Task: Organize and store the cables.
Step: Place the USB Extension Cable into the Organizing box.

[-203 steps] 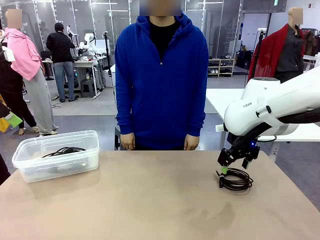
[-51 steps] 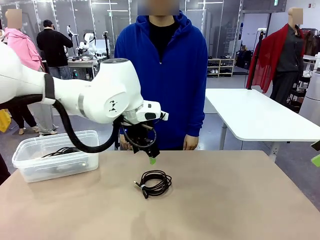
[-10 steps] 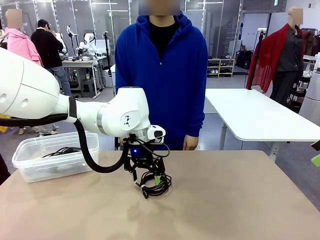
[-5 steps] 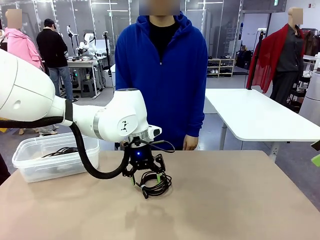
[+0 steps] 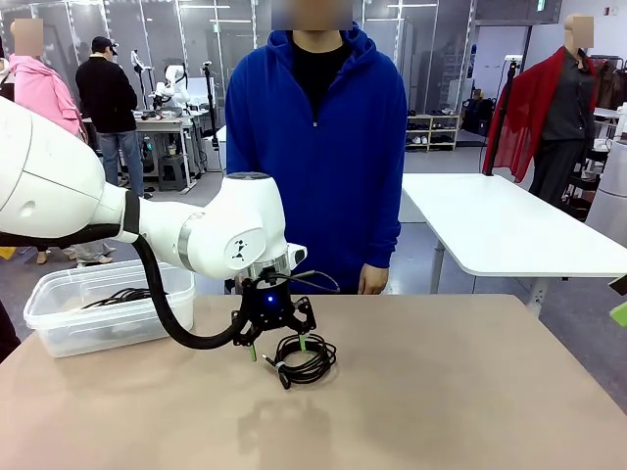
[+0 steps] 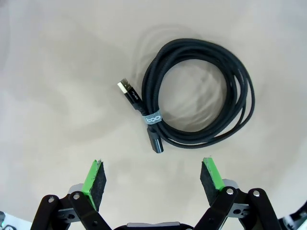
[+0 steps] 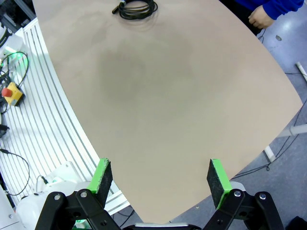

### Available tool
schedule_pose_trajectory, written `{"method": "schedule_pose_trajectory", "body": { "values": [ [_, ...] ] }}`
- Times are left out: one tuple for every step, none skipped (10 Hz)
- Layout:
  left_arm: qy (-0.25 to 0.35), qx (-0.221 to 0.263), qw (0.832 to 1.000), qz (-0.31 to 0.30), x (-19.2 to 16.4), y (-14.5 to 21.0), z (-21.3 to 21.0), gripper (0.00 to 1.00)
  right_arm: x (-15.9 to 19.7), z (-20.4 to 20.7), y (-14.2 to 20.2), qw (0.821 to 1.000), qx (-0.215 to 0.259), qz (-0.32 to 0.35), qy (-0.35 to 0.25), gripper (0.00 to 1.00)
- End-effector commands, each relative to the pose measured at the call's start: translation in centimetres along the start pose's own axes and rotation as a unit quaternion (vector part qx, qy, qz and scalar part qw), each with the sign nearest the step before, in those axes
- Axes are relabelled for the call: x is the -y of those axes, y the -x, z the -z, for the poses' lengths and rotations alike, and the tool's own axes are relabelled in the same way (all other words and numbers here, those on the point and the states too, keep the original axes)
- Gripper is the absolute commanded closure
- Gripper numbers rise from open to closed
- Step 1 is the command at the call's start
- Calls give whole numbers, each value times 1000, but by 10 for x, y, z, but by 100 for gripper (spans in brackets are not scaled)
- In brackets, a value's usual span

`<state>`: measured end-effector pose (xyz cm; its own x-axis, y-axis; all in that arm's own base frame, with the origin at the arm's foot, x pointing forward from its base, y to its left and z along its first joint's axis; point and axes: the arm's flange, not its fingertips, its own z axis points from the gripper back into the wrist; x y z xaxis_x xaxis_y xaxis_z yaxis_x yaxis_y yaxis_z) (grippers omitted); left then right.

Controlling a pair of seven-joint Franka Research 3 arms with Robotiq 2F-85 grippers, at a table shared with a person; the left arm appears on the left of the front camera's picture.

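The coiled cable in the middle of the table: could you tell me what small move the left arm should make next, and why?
Probably a short straight descent. The left gripper hangs just above the cable, jaws wide open and empty, with the coil's bound side and plug roughly between the green pads but farther ahead. Lowering, edging forward, then closing, should grip it for the bin.

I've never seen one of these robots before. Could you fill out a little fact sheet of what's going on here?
Loose cable: one coiled black cable flat on the table
Left gripper: open, above the coil's near-left edge, not touching
Right gripper: open, holding nothing, over the table's edge
Storage: clear plastic bin at the table's left, black cords inside
Person: standing at the far side, hands down
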<state>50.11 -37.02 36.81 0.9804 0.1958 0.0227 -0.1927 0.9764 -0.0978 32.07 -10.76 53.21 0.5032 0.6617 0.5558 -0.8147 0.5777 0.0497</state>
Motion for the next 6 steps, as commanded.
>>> {"method": "schedule_pose_trajectory", "body": {
  "values": [
    [-6,9,999,-45,1,8,2,0,0,1,-1,1000,3,0,-1,0],
    [-21,19,998,-57,1,7,3,0,0,1,-1,1000,3,0,-1,0],
    [-29,22,997,-71,-1,4,6,0,0,1,-1,1000,3,0,-1,0],
    [-50,31,994,-93,-3,2,8,0,0,1,-1,1000,3,0,-1,0],
    [-40,35,994,-95,-2,0,10,0,0,1,-1,1000,3,0,-1,0],
    [-43,35,994,-94,1,-5,15,0,0,1,-1,1000,3,0,-1,0]
  ]
}}
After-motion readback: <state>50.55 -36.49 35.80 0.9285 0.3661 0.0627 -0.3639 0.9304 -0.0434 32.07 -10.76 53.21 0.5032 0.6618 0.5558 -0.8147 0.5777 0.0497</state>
